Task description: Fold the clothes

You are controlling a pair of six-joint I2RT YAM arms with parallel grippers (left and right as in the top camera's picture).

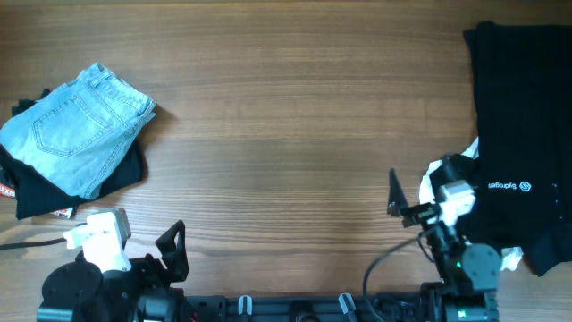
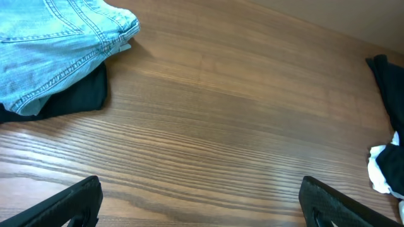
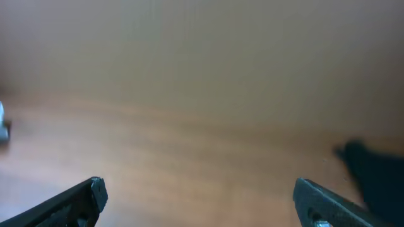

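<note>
The pale blue denim shorts (image 1: 76,127) lie folded at the far left of the table, stacked on a folded black garment (image 1: 107,179). They also show at the top left of the left wrist view (image 2: 53,47), over the black garment (image 2: 79,94). My left gripper (image 1: 174,250) is open and empty near the front edge, right of and below the stack; its fingers frame bare wood (image 2: 199,202). My right gripper (image 1: 393,192) is open and empty at the right, its left finger over bare wood (image 3: 199,202), its right finger over the edge of a pile of black clothes (image 1: 523,134).
The black pile at the right carries a small white logo (image 1: 505,186) and has white fabric (image 1: 438,170) under its left edge. Its edge shows in the left wrist view (image 2: 391,94) and the right wrist view (image 3: 372,170). Wooden tabletop (image 1: 286,116) lies between the stacks.
</note>
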